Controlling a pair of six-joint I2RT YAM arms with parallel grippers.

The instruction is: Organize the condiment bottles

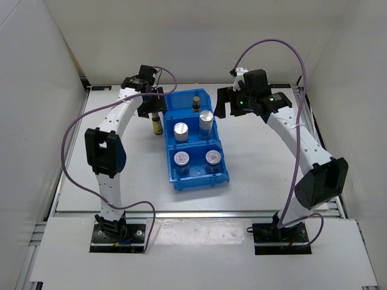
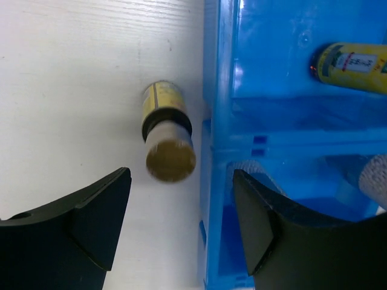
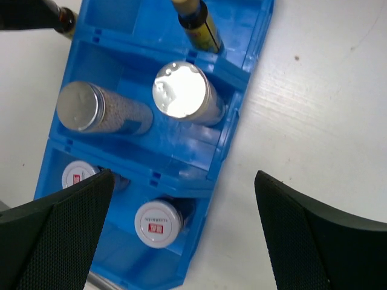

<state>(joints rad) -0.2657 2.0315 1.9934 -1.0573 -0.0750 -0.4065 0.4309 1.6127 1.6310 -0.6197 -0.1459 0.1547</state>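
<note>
A slim dark-brown bottle [image 1: 156, 124] with a gold cap stands on the table just left of the blue bin [image 1: 170, 158]. My left gripper [image 1: 152, 113] hovers over it, open and empty. In the left wrist view the bottle [image 2: 166, 136] sits beyond the fingertips, beside the bin wall [image 2: 211, 90]. The second dark-brown bottle [image 1: 196, 103] stands in the far compartment. Two silver-lidded cylinders [image 1: 181, 131] [image 1: 207, 119] fill the middle compartment, and two squat jars [image 1: 182, 160] [image 1: 213, 159] the near one. My right gripper [image 1: 225, 105] is open and empty above the bin's right edge [image 3: 236, 121].
White walls enclose the table on the left, back and right. Purple cables loop above both arms. A metal rail runs along the table's near edge [image 1: 193, 212]. Bare tabletop lies to the left and right of the bin.
</note>
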